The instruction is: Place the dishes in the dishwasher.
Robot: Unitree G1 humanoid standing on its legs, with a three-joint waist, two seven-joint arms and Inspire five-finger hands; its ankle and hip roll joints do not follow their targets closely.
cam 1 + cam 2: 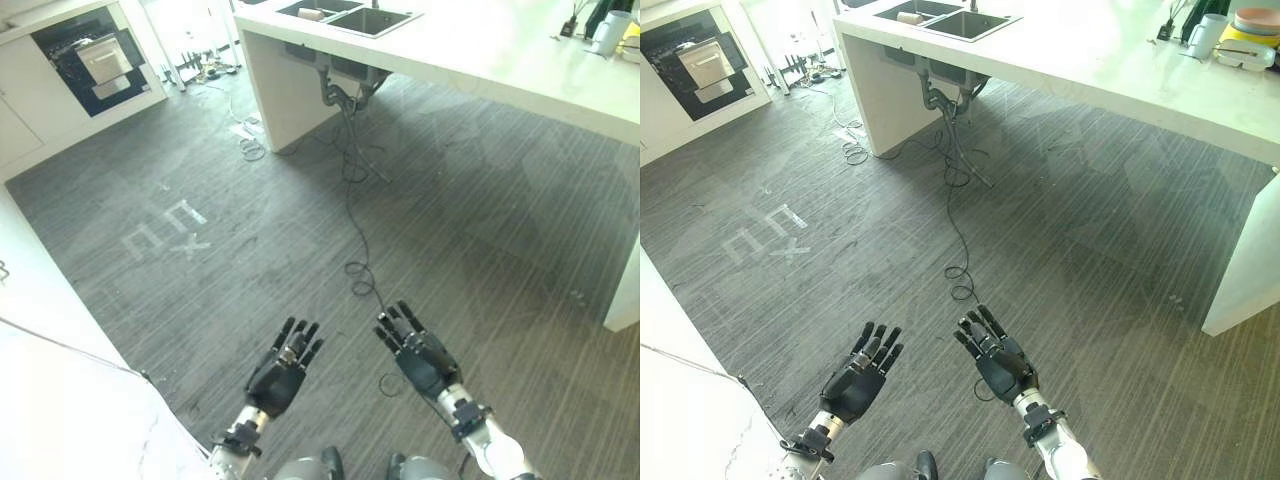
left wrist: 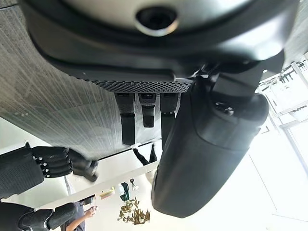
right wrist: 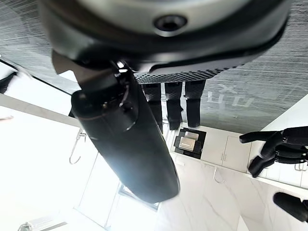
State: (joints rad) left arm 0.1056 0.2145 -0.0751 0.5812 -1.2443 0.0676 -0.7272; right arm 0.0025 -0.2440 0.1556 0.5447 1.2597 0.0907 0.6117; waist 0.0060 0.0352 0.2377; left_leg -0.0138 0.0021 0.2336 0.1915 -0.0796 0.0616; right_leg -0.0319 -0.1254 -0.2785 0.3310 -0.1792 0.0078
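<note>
Low over the grey striped floor (image 1: 420,200), the left hand (image 1: 282,372) and the right hand (image 1: 420,358) hang side by side, a little apart, both with fingers straight and spread and nothing in either of them; each wrist view confirms the same, its own fingers reaching out straight over the floor with no object between them and the thumb. The dishes (image 1: 1248,30) sit well away, at the far right corner of the white counter (image 1: 1110,60): what looks like a small stack of plates or shallow bowls, one pinkish on top and a yellowish one under it, lying flat with their open faces up, beside a white cup (image 1: 1205,35) that stands upright. Being round, the dishes have no real long axis; their flat plane is level with the counter. They are probably stiff, smooth and breakable, moderately heavy as a stack, so a sensible hold would be one piece at a time by the rim, thumb over the edge and fingers beneath, rather than a pinch on the slick face. The cup would likely be taken round its wall. A double sink (image 1: 348,16) is let into the counter's far left end, with pipes hanging below. Which unit is the dishwasher I cannot tell; a dark-fronted built-in appliance (image 1: 92,60) sits in the white cabinets at far left, well apart from the dishes.
</note>
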